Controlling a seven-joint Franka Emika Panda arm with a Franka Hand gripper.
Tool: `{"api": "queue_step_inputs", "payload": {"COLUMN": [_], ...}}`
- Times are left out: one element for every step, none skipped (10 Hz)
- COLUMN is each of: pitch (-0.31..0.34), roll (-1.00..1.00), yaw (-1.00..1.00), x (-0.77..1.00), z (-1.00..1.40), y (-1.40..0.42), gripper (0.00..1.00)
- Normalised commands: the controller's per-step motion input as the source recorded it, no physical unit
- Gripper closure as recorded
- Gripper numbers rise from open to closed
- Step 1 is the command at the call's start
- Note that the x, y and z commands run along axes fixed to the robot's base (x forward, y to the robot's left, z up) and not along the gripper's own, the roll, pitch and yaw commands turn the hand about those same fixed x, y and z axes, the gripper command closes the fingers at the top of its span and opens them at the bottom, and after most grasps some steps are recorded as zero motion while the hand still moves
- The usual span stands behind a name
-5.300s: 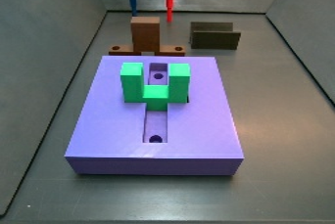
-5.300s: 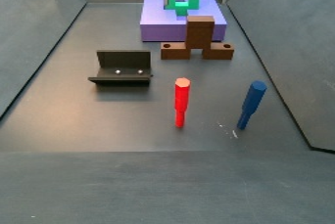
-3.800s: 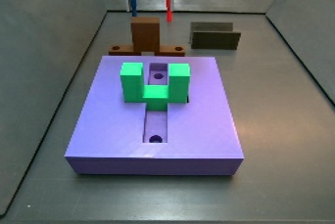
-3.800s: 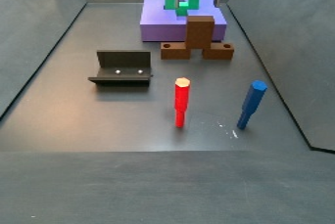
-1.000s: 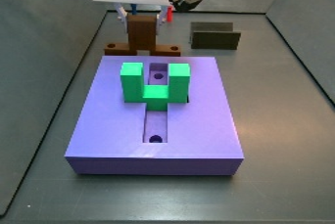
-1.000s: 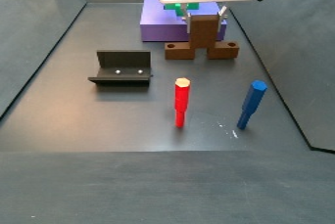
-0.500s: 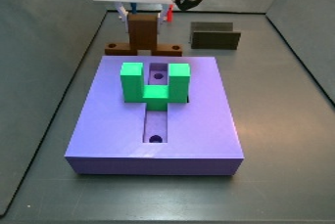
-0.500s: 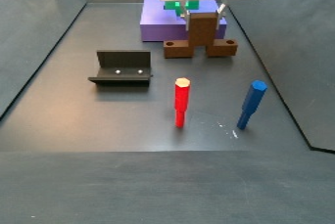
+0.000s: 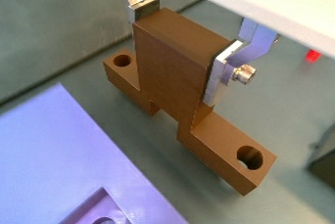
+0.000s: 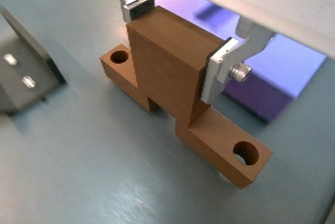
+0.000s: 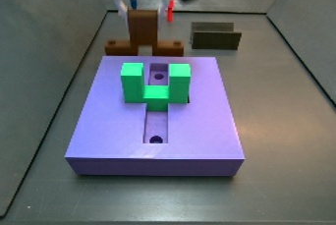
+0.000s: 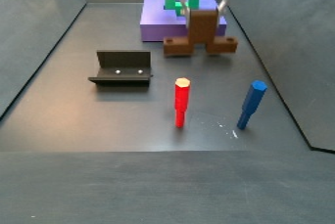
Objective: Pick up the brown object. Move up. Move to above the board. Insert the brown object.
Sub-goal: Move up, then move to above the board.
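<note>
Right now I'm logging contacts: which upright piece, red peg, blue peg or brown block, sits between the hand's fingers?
The brown object: the hand straddles its block, while both pegs stand apart.

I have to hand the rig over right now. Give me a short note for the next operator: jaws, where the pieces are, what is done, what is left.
Gripper: down over the brown object, jaws straddling its upright block, a finger plate at each side. They are clamped tight.
Brown object: its base bar looks to be lifted a little off the floor, just behind the board in a side view.
Board: slot free, green U-shaped block on top.
Also there: fixture, red peg, blue peg, all apart from the job.
Done: approach to the piece, grip.
Left: finish the lift, move above the board, insert.
</note>
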Motion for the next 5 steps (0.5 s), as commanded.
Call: {"api": "queue_step_inputs", "payload": {"pitch": [0.074,0.057,0.000,0.027,0.027], "roll": [-0.01,-0.04,0.00,0.01,-0.02], "yaw": [-0.05,-0.03,0.00,0.01,0.00], "x": [-0.02,0.01,0.00,-0.02,-0.06], "z": [0.64,0.33,1.40,1.40,1.40], "y": [-0.02,0.00,0.00,0.00,-0.01], "gripper": [1.00,1.00,1.00,1.00,1.00]}}
